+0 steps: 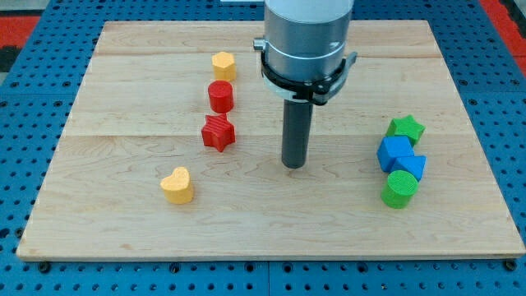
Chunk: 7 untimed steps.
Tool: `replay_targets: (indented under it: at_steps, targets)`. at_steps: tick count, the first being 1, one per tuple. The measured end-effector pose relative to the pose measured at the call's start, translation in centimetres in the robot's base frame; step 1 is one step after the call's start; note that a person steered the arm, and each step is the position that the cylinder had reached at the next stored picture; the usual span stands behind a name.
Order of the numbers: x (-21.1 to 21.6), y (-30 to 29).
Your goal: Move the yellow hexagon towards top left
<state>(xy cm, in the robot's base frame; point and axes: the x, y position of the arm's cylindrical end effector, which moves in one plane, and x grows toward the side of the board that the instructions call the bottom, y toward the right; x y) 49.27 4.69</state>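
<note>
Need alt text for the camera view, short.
My tip rests mid-board on a wooden board, touching no block. To its left: yellow hexagon, red cylinder, red star, yellow heart. At right cluster a green star, two blue blocks and green cylinder.

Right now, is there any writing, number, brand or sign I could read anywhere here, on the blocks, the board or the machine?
None. No readable text shows on the wooden board, the coloured blocks, the blue pegboard or the arm above my tip.
</note>
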Motion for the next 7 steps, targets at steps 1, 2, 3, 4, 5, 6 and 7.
replay_targets:
  at_steps: [1,2,3,4,5,6,7]
  targets:
    - [-0.7,2.0]
    - [-8.1,1.7]
    - [-16.9,-0.8]
    - [-18.0,-7.4]
    - [-19.2,-19.0]
    - [-19.5,-16.1]
    - [-20.6,-1.2]
